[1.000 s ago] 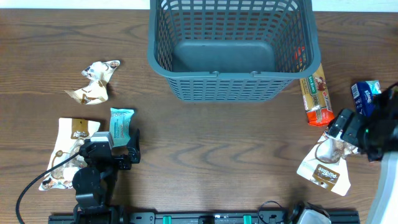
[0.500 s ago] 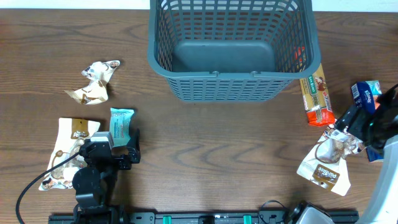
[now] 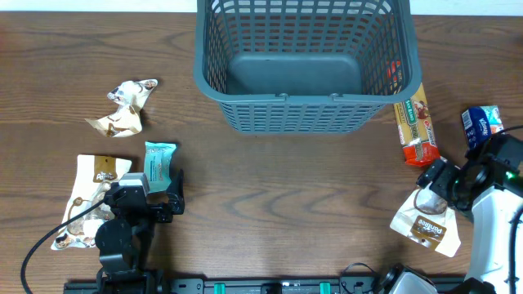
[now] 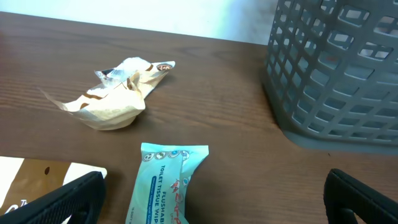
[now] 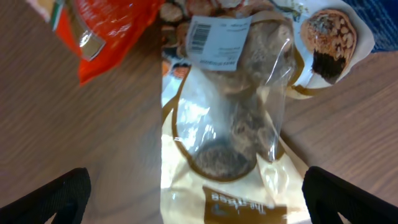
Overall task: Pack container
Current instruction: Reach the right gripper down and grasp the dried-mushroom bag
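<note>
Pulled nearward, the right gripper (image 5: 196,199) hangs wide open over a cookie pouch (image 5: 236,124), gripping nothing; the left gripper (image 4: 211,202) gapes likewise. The container (image 3: 306,106) sits far centre, mouth up, long axis left-right, grey base showing.

A matt grey plastic container (image 3: 306,114) sits on a smooth, dark wood-grain table (image 3: 286,196); at four o'clock, a glossy film pouch (image 5: 236,124) with a clear window lies beside a shiny, crinkled orange wrapper (image 5: 106,25).
</note>
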Motion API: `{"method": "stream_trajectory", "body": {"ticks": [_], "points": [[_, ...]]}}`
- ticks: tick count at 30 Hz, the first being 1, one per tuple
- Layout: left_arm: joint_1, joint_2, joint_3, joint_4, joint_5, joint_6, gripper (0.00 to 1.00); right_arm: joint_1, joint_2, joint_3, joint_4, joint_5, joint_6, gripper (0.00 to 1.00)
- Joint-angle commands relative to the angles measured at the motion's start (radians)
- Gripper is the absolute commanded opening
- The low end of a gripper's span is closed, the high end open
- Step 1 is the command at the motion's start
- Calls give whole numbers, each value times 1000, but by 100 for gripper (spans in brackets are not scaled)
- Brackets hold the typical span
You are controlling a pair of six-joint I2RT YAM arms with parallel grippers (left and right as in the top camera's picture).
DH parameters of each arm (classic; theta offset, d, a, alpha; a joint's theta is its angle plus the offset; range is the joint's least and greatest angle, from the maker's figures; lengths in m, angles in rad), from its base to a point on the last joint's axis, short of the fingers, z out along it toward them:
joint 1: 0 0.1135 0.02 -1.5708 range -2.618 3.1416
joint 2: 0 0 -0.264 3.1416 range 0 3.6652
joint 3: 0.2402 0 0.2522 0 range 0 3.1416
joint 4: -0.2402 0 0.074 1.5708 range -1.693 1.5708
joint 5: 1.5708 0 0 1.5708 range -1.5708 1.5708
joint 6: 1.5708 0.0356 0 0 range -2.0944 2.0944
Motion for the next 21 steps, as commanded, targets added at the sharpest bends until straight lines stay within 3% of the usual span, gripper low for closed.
{"method": "stream_trajectory", "body": {"ticks": [1, 10, 21], "points": [[5, 2, -26, -2, -12, -13, 99, -10, -16, -51, 37, 39, 57, 99], [5, 2, -26, -2, -12, -13, 99, -11, -16, -156, 159, 66, 87, 99], [5, 2, -26, -2, -12, -13, 99, -31, 2, -162, 233, 99, 105, 98]]}}
